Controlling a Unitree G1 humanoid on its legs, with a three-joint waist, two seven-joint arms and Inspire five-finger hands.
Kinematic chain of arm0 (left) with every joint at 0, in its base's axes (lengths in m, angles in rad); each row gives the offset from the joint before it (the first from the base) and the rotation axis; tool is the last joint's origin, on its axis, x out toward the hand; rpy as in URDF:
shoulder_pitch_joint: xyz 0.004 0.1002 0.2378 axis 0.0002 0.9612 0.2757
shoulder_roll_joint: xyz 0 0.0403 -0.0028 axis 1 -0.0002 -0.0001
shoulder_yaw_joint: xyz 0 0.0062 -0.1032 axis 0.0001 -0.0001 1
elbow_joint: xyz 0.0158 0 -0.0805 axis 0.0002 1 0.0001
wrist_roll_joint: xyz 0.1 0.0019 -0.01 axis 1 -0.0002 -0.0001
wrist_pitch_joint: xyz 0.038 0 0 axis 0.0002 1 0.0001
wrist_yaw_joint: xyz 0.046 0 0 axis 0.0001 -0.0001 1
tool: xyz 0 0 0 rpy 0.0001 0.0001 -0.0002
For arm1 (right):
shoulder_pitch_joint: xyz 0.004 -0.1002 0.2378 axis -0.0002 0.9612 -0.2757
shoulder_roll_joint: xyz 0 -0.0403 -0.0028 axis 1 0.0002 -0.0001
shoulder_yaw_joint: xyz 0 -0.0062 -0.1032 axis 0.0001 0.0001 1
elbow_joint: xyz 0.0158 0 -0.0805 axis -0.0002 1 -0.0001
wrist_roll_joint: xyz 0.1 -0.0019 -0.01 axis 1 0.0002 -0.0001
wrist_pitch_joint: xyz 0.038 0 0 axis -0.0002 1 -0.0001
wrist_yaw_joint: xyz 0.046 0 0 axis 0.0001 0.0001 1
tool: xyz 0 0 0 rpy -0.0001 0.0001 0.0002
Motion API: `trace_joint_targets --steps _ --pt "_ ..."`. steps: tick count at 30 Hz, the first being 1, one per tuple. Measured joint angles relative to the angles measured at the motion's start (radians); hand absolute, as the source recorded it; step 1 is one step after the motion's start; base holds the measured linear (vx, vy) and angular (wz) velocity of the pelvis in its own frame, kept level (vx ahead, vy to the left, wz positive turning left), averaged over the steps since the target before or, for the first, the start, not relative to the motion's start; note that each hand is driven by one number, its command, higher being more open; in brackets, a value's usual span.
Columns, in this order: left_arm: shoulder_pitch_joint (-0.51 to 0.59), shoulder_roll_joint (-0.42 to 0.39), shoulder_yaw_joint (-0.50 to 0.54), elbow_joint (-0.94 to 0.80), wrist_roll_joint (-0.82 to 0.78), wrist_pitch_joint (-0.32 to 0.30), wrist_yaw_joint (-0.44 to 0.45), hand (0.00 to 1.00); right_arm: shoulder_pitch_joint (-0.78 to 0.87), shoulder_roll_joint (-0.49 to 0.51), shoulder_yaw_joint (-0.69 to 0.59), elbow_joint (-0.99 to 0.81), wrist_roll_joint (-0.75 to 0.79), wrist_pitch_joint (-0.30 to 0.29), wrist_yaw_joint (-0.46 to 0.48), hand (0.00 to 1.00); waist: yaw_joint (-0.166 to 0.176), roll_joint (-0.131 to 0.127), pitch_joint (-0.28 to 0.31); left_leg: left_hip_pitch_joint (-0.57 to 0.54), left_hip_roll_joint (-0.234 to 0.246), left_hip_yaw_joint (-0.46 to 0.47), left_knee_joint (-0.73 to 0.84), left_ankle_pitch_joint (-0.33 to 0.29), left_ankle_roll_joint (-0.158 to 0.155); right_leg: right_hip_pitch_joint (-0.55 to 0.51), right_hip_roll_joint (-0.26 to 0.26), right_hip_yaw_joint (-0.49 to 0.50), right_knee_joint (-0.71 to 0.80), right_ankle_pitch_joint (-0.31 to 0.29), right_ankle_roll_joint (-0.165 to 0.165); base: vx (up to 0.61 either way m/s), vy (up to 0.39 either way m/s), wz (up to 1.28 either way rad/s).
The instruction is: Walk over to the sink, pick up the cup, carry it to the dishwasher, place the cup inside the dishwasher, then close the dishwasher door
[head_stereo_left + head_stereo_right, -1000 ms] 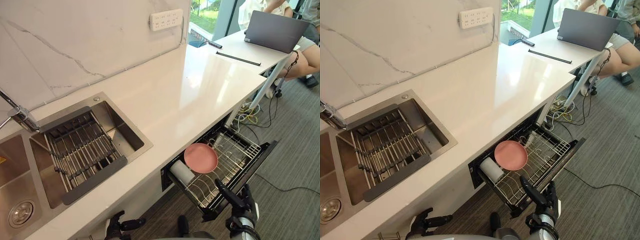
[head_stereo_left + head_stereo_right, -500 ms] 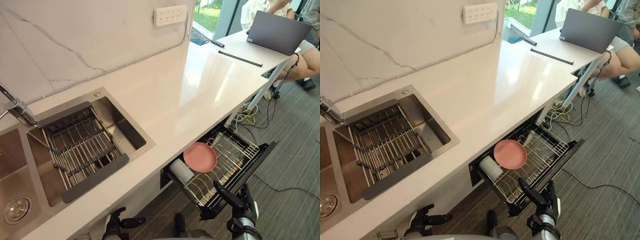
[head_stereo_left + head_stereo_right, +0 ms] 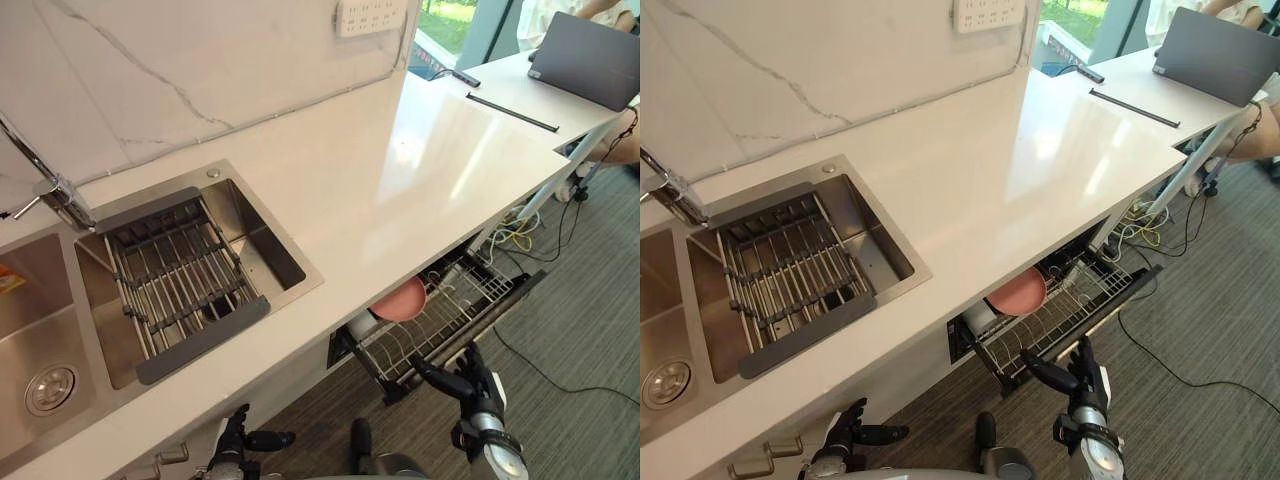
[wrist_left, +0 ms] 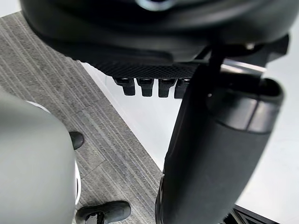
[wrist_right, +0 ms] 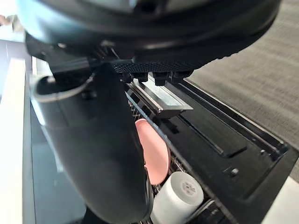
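**Cup lies in the dishwasher rack; right hand empty at the door's edge**

The right hand (image 3: pixel 458 381) hangs low with its fingers straight and thumb spread, holding nothing; its fingertips point at the front edge of the dishwasher door (image 5: pixel 219 135), and contact there cannot be made out. Beyond the fingers, the white cup (image 5: pixel 180 198) lies on its side in the wire rack (image 3: pixel 440 318); it sits just beside the pink plate (image 5: pixel 155 150), which stands on edge. The rack's inner half sits under the counter (image 3: pixel 400 190), whose lip overhangs above and ahead of the hand; the cup and plate sit right at that lip. Behind the hand and to its outer side, grey carpet (image 3: pixel 590 330) lies open.

The left hand (image 3: pixel 236 440) hangs low by the cabinet front, fingers loosely spread and empty; the sink (image 3: pixel 270 250) with its drying rack (image 3: pixel 180 285) lies above and ahead of it, well apart from the cup.
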Motion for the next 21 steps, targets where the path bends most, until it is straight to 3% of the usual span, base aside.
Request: trace_joint_targets --steps 14,21 --pt "-0.043 0.001 -0.028 -0.003 -0.001 -0.004 0.005 1.0 -0.288 -0.09 0.124 0.043 -0.066 0.026 -0.036 1.0 0.028 0.025 0.054 -0.104 0.002 -0.095 -0.011 0.036 -0.013 -0.062 -0.005 -0.095 0.006 0.005 -0.009 0.03 0.004 0.19" --pt "-0.046 0.012 -0.049 -0.008 0.0 -0.021 0.012 1.0 -0.339 -0.127 0.158 0.09 -0.165 0.021 -0.064 1.0 0.024 0.015 0.063 -0.139 -0.008 -0.111 -0.01 0.057 -0.014 -0.085 -0.015 -0.111 0.0 0.006 -0.013 -0.05 0.007 0.06"
